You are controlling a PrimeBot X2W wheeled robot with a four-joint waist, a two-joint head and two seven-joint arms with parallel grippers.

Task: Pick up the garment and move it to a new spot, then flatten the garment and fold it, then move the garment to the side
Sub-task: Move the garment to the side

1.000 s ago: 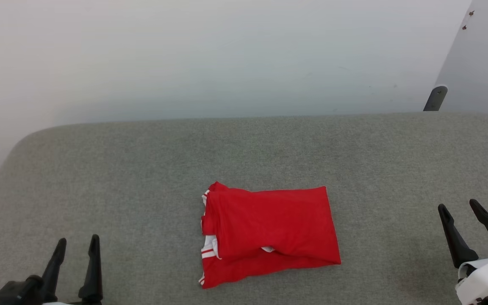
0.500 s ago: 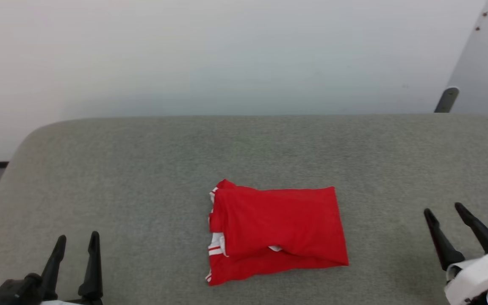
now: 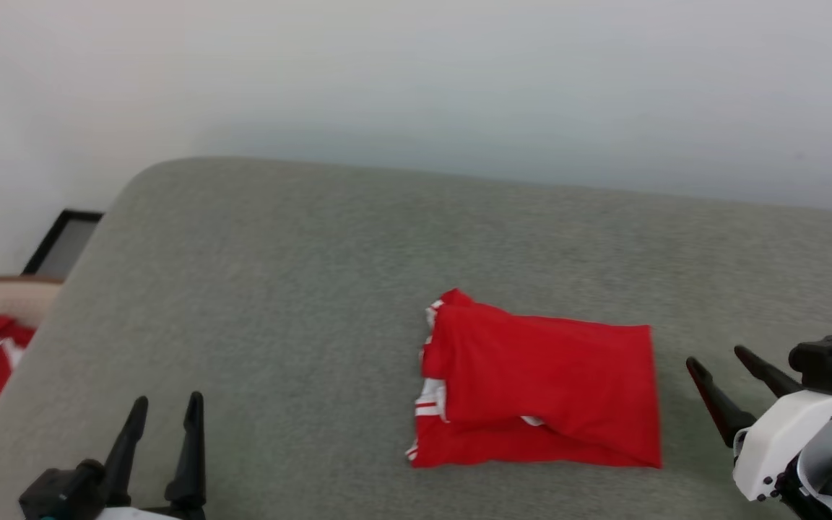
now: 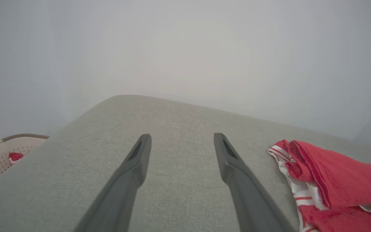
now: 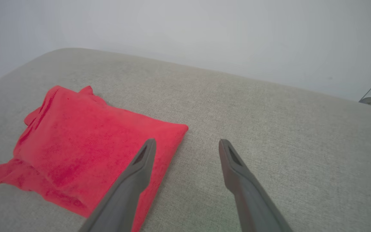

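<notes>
**Garment lying folded, waiting to be moved aside**

Head view: the garment (image 3: 539, 390) is lying as a folded red packet on the grey cushion (image 3: 279, 289), right of centre and nearer the right gripper (image 3: 715, 356) than the left gripper (image 3: 170, 399). Its long axis is running across the view, dipping slightly rightward. The striped trim is facing the robot's left and the plain end its right. Both grippers are hovering wide open and empty.

Left wrist view: the spread fingers are pointing over bare cushion, with the striped edge lying apart to their right.

Right wrist view: one finger is crossing in front of the plain end, and I cannot tell whether it is touching.

The fold is looking finished, so shifting sideways is probably next. It is calling for both short ends to be pinched through every layer and lifted level, so nothing is springing open.
</notes>
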